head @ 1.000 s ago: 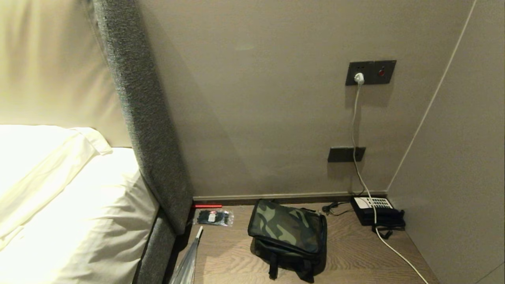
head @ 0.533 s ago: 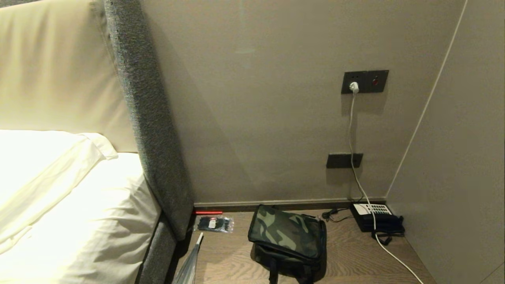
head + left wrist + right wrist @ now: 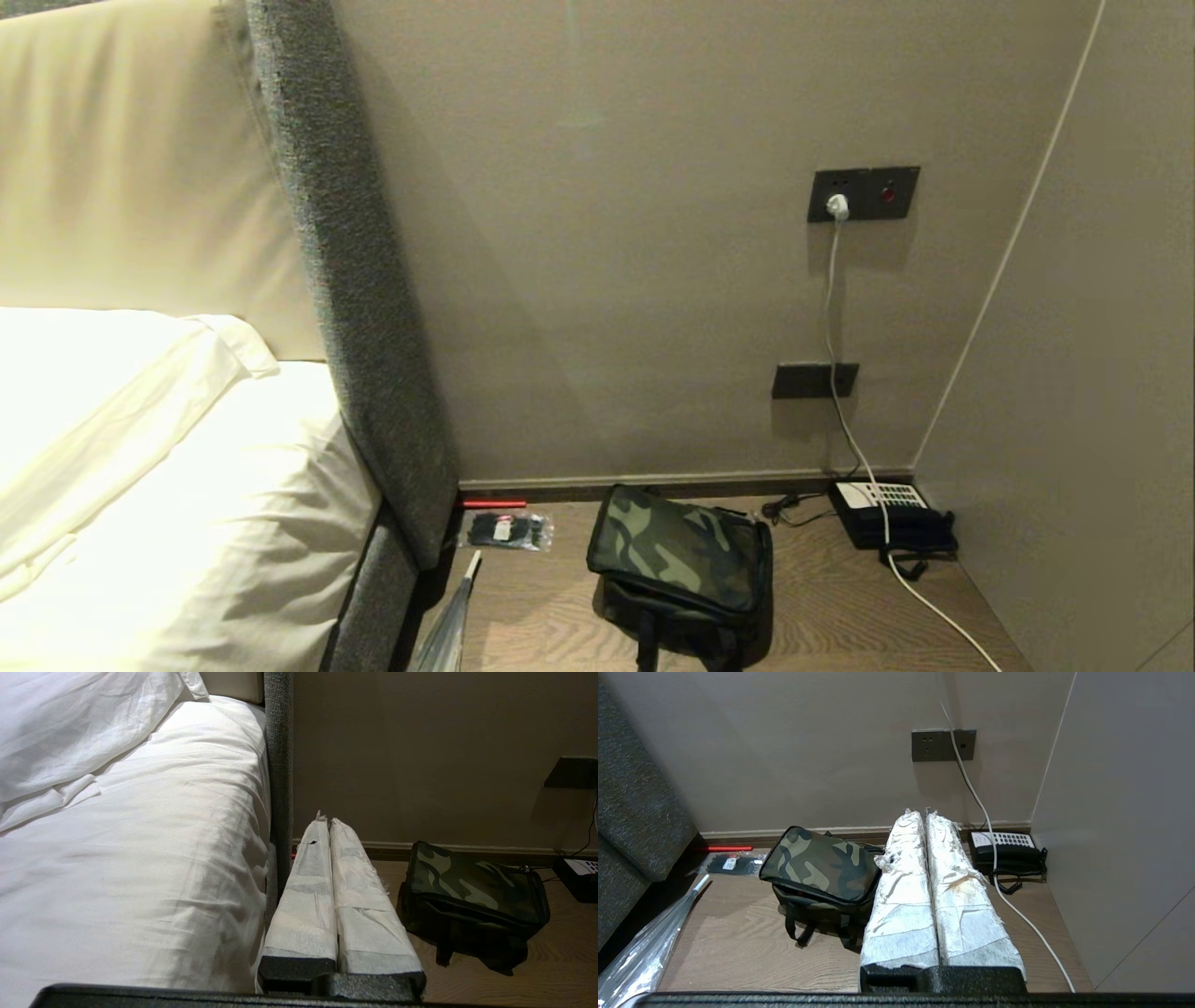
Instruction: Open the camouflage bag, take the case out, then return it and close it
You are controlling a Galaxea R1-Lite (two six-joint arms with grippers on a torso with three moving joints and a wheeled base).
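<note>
The camouflage bag (image 3: 680, 560) stands on the wooden bedside surface near the wall, its lid down and black straps hanging at the front; it also shows in the left wrist view as the bag (image 3: 472, 896) and in the right wrist view as the bag (image 3: 822, 868). The case is hidden. My left gripper (image 3: 326, 820) is shut, its white-wrapped fingers pressed together, held back from the bag beside the bed. My right gripper (image 3: 920, 812) is shut too, empty, short of the bag. Neither arm shows in the head view.
A black telephone (image 3: 887, 509) with a white keypad sits in the right corner, a white cable (image 3: 845, 411) running from a wall socket (image 3: 862, 193) across it. A small plastic packet (image 3: 506, 530) and red pen (image 3: 493, 503) lie left of the bag. Bed (image 3: 168, 504) and grey headboard edge (image 3: 364, 355) stand left.
The whole head view shifted: the scene sits lower in the picture than a second ago, as the camera tilted up. Nothing on the surface moved; still since half a second ago.
</note>
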